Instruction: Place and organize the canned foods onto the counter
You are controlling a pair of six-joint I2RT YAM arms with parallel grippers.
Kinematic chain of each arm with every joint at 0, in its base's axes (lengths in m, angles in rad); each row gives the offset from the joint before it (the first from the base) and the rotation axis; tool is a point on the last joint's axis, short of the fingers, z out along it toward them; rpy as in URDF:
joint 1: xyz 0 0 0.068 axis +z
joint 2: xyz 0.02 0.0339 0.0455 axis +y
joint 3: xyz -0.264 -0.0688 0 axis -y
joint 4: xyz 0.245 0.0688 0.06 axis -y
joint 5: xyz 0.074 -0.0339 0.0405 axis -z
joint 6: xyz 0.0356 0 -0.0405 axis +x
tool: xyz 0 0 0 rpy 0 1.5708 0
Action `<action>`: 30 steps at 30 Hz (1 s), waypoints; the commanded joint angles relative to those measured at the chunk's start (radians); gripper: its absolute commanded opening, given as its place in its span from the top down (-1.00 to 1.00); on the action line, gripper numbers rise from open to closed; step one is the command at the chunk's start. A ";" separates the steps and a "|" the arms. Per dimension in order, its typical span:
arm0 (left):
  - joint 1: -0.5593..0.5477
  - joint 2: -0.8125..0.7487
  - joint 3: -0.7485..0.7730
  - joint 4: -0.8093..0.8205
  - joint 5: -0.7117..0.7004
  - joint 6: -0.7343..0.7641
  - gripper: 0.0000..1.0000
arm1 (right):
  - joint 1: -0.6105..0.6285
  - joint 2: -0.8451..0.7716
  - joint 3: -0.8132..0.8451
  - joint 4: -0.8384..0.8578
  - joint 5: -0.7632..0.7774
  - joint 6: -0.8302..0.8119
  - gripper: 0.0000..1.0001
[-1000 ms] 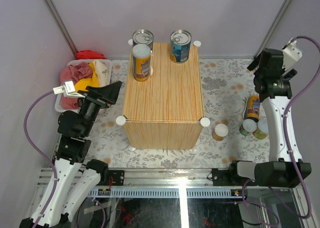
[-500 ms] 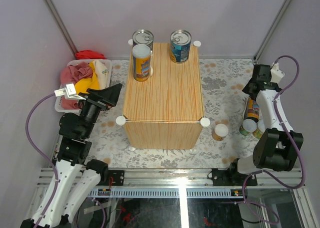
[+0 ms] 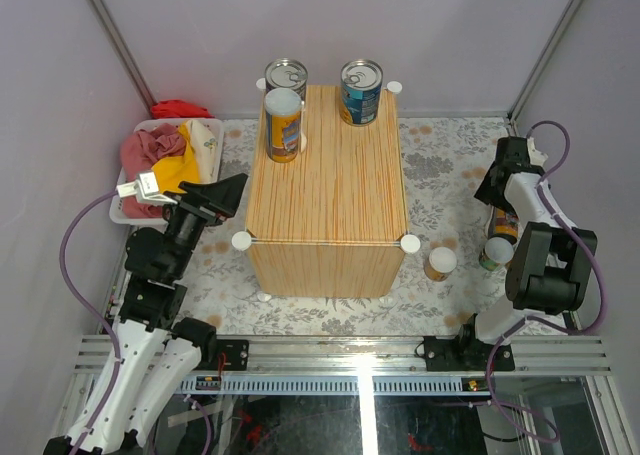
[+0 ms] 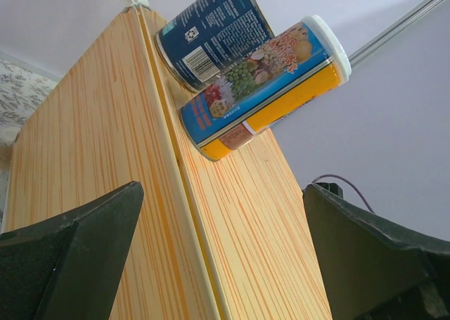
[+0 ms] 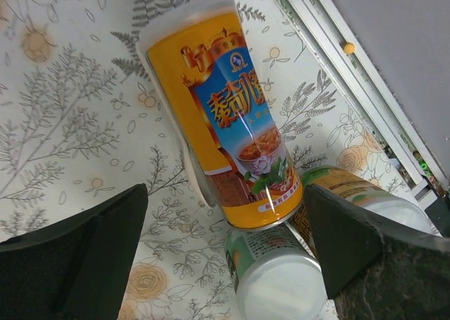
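Observation:
The counter (image 3: 330, 180) is a wood-grain box with white corner knobs. On its far end stand two silver-topped blue cans (image 3: 286, 77) (image 3: 361, 91) and an orange can with a white lid (image 3: 283, 125). The blue can (image 4: 211, 35) and the orange can (image 4: 267, 88) also show in the left wrist view. My left gripper (image 3: 228, 190) is open and empty by the counter's left edge (image 4: 176, 193). My right gripper (image 3: 497, 190) is open and empty, low over cans on the mat: an orange can lying down (image 5: 225, 116), a green-labelled one (image 5: 281, 278) and another (image 5: 365, 200) behind it.
One white-lidded can (image 3: 440, 263) stands on the floral mat (image 3: 440, 165) near the counter's front right corner. A white basket (image 3: 212, 135) of pink and yellow cloths sits at the left, with a red cloth (image 3: 180, 108) behind it. Purple walls close in both sides.
My right arm has folded down from a raised pose, bringing the gripper low over the cans at the right. My left gripper has sunk slightly.

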 commanded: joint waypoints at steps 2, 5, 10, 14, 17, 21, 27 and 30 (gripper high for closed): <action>0.008 -0.023 -0.020 0.035 0.007 -0.008 -0.94 | -0.021 0.030 -0.038 0.048 -0.012 -0.047 -0.99; 0.008 -0.023 -0.018 0.029 0.006 -0.009 -0.94 | -0.041 0.045 -0.050 0.065 -0.018 -0.049 -0.99; 0.008 -0.016 -0.014 0.028 0.010 -0.012 -0.94 | -0.061 0.116 -0.011 0.066 -0.031 -0.045 -0.99; 0.008 -0.015 -0.016 0.022 0.006 -0.007 -0.93 | -0.063 0.171 0.034 0.062 -0.037 -0.045 -0.99; 0.008 -0.009 -0.014 0.016 0.003 0.002 -0.94 | -0.064 0.214 0.063 0.060 -0.040 -0.049 -0.99; 0.008 0.005 -0.009 0.008 0.002 0.012 -0.94 | -0.067 0.251 0.078 0.073 -0.045 -0.049 -0.99; 0.008 0.028 -0.010 0.007 0.004 0.016 -0.93 | -0.076 0.308 0.116 0.081 -0.060 -0.049 -0.99; 0.008 0.038 -0.012 0.013 0.007 0.013 -0.93 | -0.077 0.339 0.145 0.085 -0.098 -0.058 -0.86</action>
